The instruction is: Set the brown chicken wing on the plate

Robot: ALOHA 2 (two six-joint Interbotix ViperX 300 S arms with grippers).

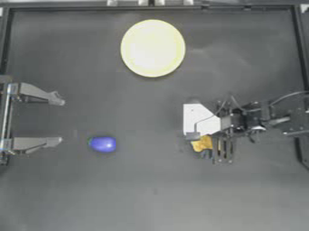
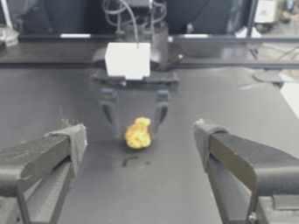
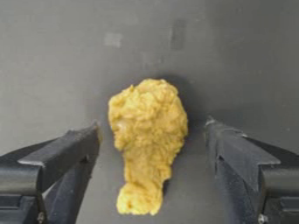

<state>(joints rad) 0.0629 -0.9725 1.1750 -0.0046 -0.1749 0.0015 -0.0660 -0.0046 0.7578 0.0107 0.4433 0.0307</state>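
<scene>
We are seeing the right gripper [image 3: 152, 144] hanging spread over the lumpy yellow-orange chicken wing [image 3: 149, 140], jaws either side, untouching | its wrist is hiding most of the wing from above [image 1: 202, 144] | round pale yellow plate [image 1: 152, 48] well apart | left gripper [image 1: 59, 121] parked, spread | small rounded blue object [image 1: 102, 144] nearby.

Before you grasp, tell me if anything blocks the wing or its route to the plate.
Nothing visible does. The right gripper hangs open with a jaw on each side of the wing. Bare table separates the wing from the plate; the blue object sits aside.
</scene>
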